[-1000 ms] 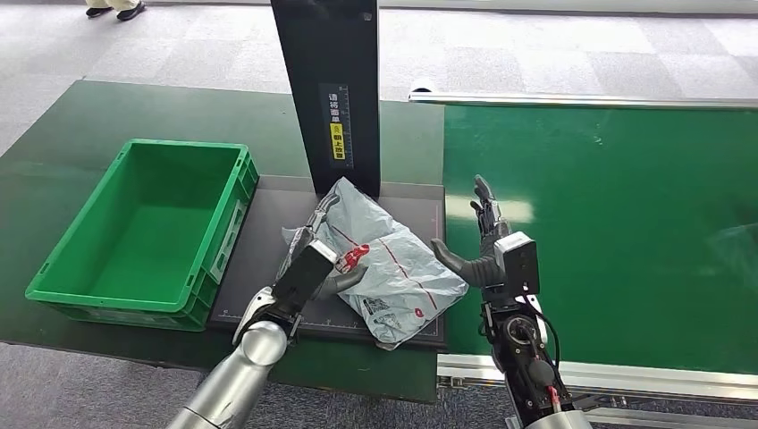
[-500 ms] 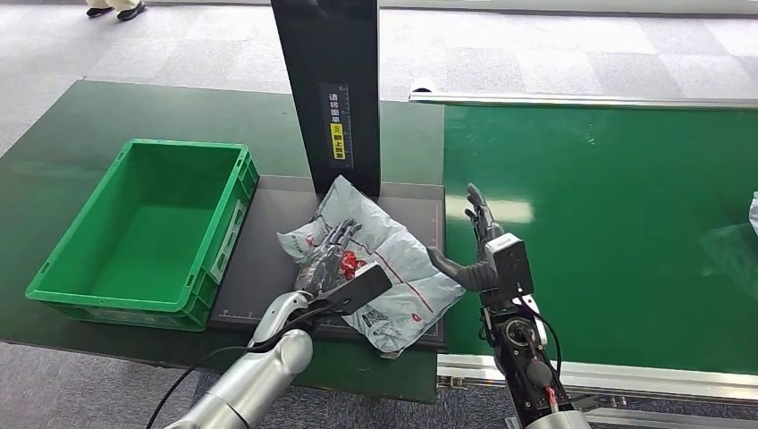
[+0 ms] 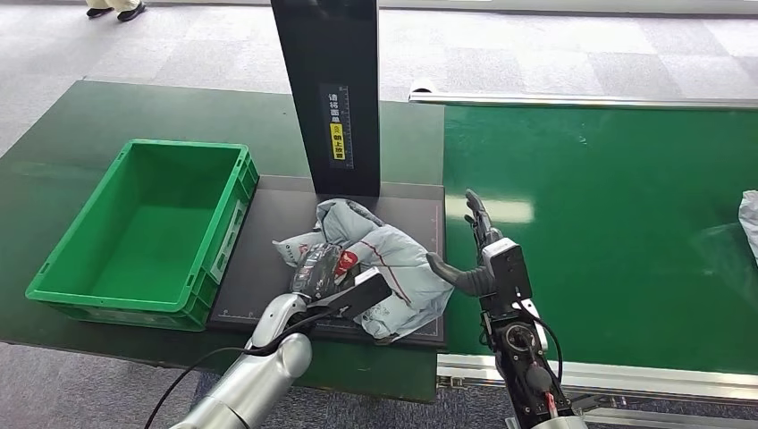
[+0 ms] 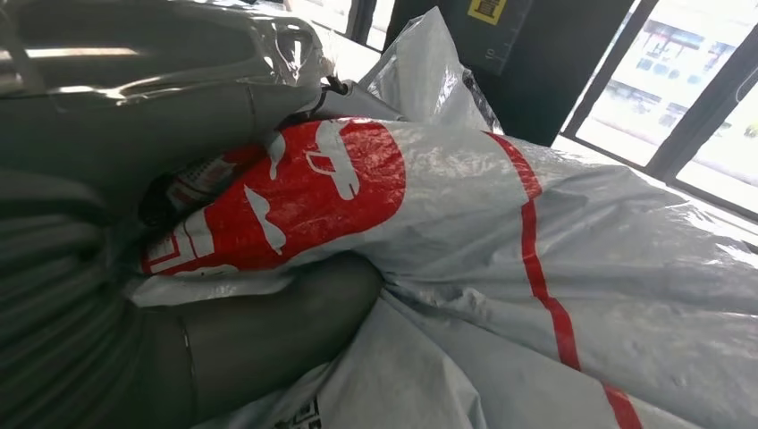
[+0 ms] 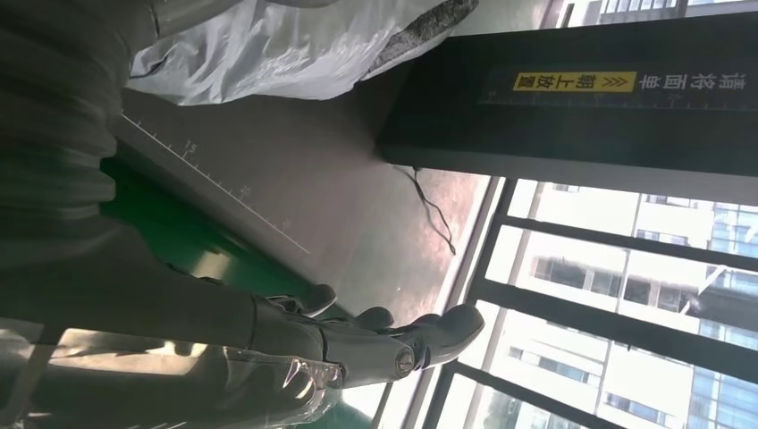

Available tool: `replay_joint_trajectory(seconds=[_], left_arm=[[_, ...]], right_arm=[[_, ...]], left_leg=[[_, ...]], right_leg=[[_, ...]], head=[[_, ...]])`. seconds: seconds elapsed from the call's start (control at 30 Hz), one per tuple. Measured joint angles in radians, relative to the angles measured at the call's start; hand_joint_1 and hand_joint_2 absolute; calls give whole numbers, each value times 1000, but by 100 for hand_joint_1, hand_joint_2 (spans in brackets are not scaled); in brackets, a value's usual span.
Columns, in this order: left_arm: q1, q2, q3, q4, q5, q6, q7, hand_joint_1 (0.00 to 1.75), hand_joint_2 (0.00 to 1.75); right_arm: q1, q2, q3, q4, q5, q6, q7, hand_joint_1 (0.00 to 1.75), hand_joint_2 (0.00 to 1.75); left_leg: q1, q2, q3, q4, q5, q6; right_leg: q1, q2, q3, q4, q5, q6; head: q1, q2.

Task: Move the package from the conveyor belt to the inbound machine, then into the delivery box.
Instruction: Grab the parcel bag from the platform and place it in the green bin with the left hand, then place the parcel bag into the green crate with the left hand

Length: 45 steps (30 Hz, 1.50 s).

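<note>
**Two hands at the scanner: one grips the parcel, one stands clear**

One grey poly mailer package (image 3: pixel 384 259) lies crumpled on the black platform of the inbound machine (image 3: pixel 268 250), lower centre of the head view, just in front of the machine's dark upright column (image 3: pixel 331 89). The left hand (image 3: pixel 324 268) holds it, fingers bunched into the plastic near the red printed patch (image 4: pixel 295 192); the wrist view shows film pinched between thumb and fingers. That grip looks meant for lifting the bag across to the green delivery box (image 3: pixel 143 223), which sits just beside the platform at centre left.

The right hand (image 3: pixel 478 246) hovers at the platform's right edge, fingers spread wide, holding nothing, probably kept aside to leave the bag free.

The box's near wall and the column are the likely obstacles. Another pale bag (image 3: pixel 749 214) shows at the right edge on the conveyor belt (image 3: pixel 608 179).
</note>
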Motion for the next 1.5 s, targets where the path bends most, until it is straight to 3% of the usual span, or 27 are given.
replay_joint_trajectory(seconds=[0.3, 0.47, 0.63, 0.83, 0.93, 1.13, 1.27, 1.5], left_arm=[[59, -1, 41, -83, 10, 44, -38, 175, 175], [115, 0, 70, -189, 8, 173, -96, 175, 175], [171, -5, 115, -337, 32, 288, -264, 175, 175], [234, -60, 213, -533, -5, 300, -495, 175, 175], [248, -87, 253, -604, -36, 300, -547, 175, 175], [231, -102, 350, -669, -224, 300, -499, 175, 175], [173, -101, 478, -658, -382, 300, -418, 175, 175], [51, -84, 696, -551, -470, 300, -249, 175, 175]], right_arm=[[11, 0, -8, -15, 5, 11, 0, 0, 175], [23, 0, -16, -30, 9, 13, 0, 0, 175], [36, 0, -26, -41, 12, 13, -1, 0, 175], [45, 0, -28, -42, 13, 12, -15, 0, 175], [51, 0, -29, -46, 16, 10, -20, 0, 175], [64, -1, -29, -60, 30, 11, -21, 0, 175], [65, -3, -29, -62, 35, 14, -22, 0, 175], [64, -10, -29, -61, 35, 14, -33, 0, 175]], left_leg=[[0, 0, 0, 0, 0, 0], [0, 0, -1, 0, 0, 0], [0, 0, -1, 0, 0, 0], [0, 0, -1, 0, 0, 0], [0, 0, -1, 0, 0, 0], [0, 1, -1, 0, 0, 0], [0, 1, -1, 0, 0, 0], [0, 1, -1, 0, 0, 0]], right_leg=[[0, 0, 0, 0, 0, 0], [0, 0, -1, 0, 0, 0], [0, 0, -2, 0, 0, 0], [0, 0, -2, 0, 0, 0], [0, 0, -2, 0, 0, 0], [0, 1, -2, 0, 0, 0], [0, 1, -2, 0, 0, 0], [0, 1, -2, 0, 0, 0]], head=[[0, 0], [0, 0], [0, 0], [0, 0], [0, 0], [0, 0], [0, 0], [0, 0]])
